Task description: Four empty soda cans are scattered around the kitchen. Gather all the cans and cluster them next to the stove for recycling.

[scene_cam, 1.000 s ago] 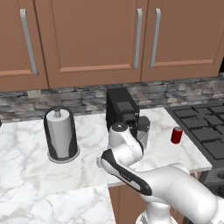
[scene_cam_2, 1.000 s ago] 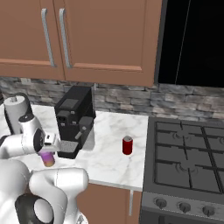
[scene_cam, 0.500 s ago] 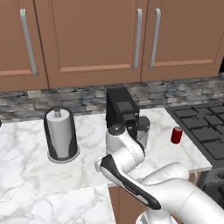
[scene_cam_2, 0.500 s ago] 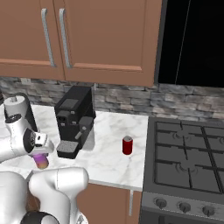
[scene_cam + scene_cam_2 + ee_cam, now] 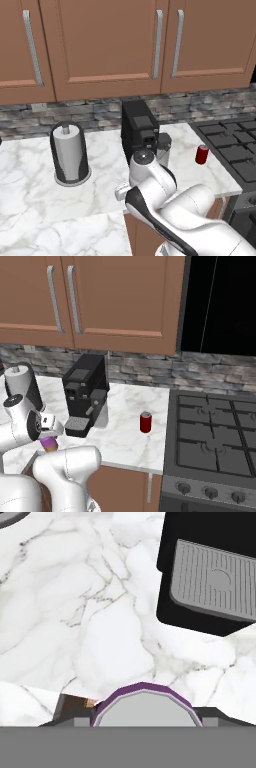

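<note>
My gripper [image 5: 48,437] is shut on the purple-pink soda can [image 5: 48,444], held low over the front edge of the marble counter [image 5: 125,441], in front of the coffee machine. In the hand view the can's silvery top [image 5: 145,708] sits between my fingertips [image 5: 75,721]. A red soda can [image 5: 145,421] stands upright on the counter close to the stove's left edge, also visible in the left base view [image 5: 202,154]. The dark gas stove [image 5: 215,431] lies to the right with black grates [image 5: 235,145].
A black coffee machine [image 5: 140,131] with a grey drip tray [image 5: 215,582] stands at the back of the counter. Left of it is a tall grey paper-towel holder [image 5: 69,153]. Brown wall cabinets [image 5: 110,45] hang above, and a black microwave [image 5: 220,306] sits over the stove.
My hand with the purple-pink can has drifted slightly lower and toward the counter's front edge, while my arm's big links swung across. The red can has stayed put.
</note>
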